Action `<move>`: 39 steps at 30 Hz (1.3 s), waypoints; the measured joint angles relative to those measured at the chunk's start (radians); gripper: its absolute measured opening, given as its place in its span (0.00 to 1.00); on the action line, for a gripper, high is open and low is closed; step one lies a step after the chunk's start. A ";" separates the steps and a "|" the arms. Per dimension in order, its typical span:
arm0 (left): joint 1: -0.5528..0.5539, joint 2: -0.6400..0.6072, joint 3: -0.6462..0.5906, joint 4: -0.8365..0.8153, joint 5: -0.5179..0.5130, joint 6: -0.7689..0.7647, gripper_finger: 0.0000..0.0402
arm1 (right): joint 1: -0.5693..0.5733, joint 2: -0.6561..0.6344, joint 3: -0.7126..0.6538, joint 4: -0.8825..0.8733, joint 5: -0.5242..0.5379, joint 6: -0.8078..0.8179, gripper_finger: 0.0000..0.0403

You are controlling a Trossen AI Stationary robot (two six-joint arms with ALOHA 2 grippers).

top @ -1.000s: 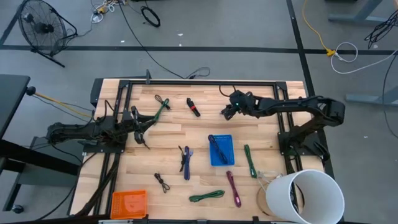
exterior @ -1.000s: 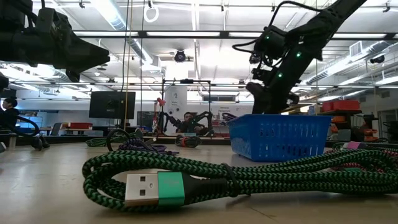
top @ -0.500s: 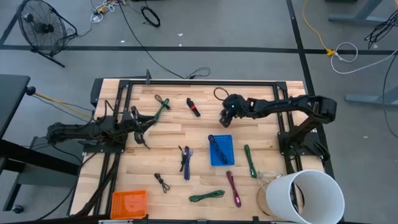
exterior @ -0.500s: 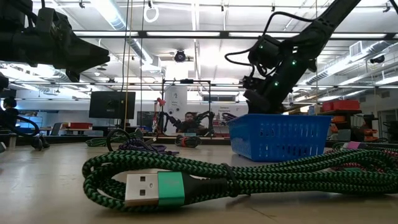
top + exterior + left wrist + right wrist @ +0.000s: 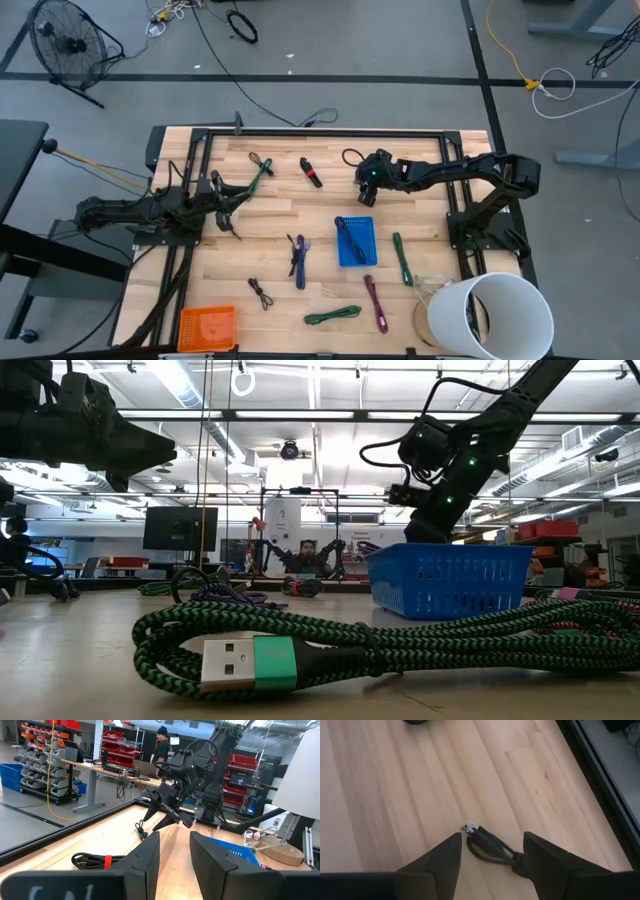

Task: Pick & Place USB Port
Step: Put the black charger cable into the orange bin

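Note:
A small black USB cable [image 5: 490, 847] lies coiled on the wooden table, its silver plug [image 5: 468, 826] pointing away from the coil. My right gripper [image 5: 490, 842] hangs open just above it, slanting down, one finger on either side and touching nothing. From the left wrist view this gripper [image 5: 167, 817] stands over the cable [image 5: 141, 830]. In the high view the gripper [image 5: 363, 188] hides the cable. The blue basket [image 5: 355, 240] stands just nearer. My left gripper [image 5: 175, 845] waits open and level at the table's left [image 5: 225, 210].
Other cables lie about: black-red [image 5: 311, 172], black-green [image 5: 260, 170], purple-blue [image 5: 298, 260], green [image 5: 401, 258], purple [image 5: 375, 300], green [image 5: 333, 316], small black [image 5: 261, 292]. An orange tray [image 5: 207, 325] and a white bucket [image 5: 500, 315] sit at the near edge.
My right gripper has come down toward the table and a little toward its left edge, rolling about its own pointing line, and now hangs still over the black cable. The cable has stayed in place.

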 joint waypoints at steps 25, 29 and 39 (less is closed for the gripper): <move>0.000 0.000 0.000 0.000 -0.003 0.000 0.28 | -0.029 0.130 0.000 0.083 0.034 -0.036 0.53; 0.000 0.000 0.000 0.000 -0.003 0.000 0.28 | -0.040 0.147 0.001 0.083 0.030 -0.017 0.53; 0.000 0.000 0.000 0.000 -0.003 0.000 0.28 | -0.044 0.165 0.004 0.077 -0.023 0.011 0.06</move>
